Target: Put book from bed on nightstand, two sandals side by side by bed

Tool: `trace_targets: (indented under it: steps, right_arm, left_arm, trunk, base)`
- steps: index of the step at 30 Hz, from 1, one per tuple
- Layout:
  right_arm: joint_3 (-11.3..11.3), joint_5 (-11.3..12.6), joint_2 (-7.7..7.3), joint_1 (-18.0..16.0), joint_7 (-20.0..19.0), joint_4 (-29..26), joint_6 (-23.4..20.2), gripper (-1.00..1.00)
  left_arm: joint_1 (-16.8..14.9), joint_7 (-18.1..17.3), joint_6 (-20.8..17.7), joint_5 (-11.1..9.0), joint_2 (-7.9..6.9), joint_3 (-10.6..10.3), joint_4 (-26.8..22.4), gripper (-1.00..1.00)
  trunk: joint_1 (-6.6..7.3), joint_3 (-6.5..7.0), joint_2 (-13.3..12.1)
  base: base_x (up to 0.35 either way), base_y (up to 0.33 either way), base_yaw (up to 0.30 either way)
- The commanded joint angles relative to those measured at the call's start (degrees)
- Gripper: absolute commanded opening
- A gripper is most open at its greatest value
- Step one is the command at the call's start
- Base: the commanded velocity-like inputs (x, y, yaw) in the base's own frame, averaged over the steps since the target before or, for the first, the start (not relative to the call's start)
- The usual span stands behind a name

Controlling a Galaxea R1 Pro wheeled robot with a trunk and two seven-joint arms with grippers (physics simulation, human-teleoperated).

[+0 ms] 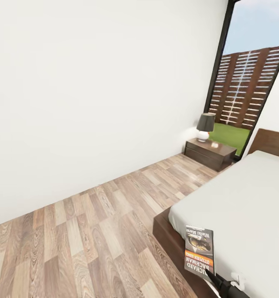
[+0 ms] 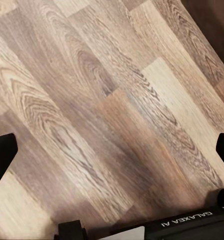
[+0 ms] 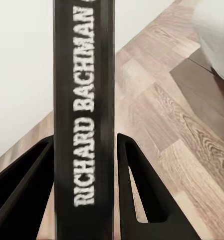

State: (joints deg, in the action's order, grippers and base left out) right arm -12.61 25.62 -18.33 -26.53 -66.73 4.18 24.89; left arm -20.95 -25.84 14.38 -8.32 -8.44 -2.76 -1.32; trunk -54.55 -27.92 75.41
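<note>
My right gripper [image 1: 215, 277] is shut on the book [image 1: 199, 249], a thin paperback with a dark cover and an orange band, held up over the near corner of the bed [image 1: 247, 198]. In the right wrist view the book's spine [image 3: 84, 100] stands upright between the two black fingers [image 3: 134, 185]. The dark brown nightstand [image 1: 209, 154] stands far ahead beside the headboard, under the window. My left gripper [image 2: 112, 150] is open over bare wood floor. The sandals are out of view.
A lamp [image 1: 205, 126] with a dark shade and a small pale object [image 1: 215, 145] sit on the nightstand top. A white wall [image 1: 94, 91] runs along the left. Light wood-plank floor [image 1: 94, 231] lies between wall and bed frame [image 1: 166, 236].
</note>
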Motion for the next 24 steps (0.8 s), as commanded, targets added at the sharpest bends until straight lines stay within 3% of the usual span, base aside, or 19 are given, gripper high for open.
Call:
trace_targets:
  steps: [1,24]
  right_arm:
    - [-0.66,-0.22,-0.04,-0.1,-0.24,0.22,0.34,-1.0]
    - [-0.66,-0.24,-0.04,-0.13,-0.24,0.22,0.34,-1.0]
  left_arm:
    - [-0.06,-0.26,0.1,-0.56,0.01,-0.31,0.09,1.0]
    - [-0.06,-0.26,0.09,-0.56,0.09,-0.32,0.09,1.0]
  trunk:
    - [0.0,-0.06,0.04]
    - [0.0,-0.06,0.04]
  base:
    - [0.0,0.0,0.292]
    - [0.0,0.0,0.292]
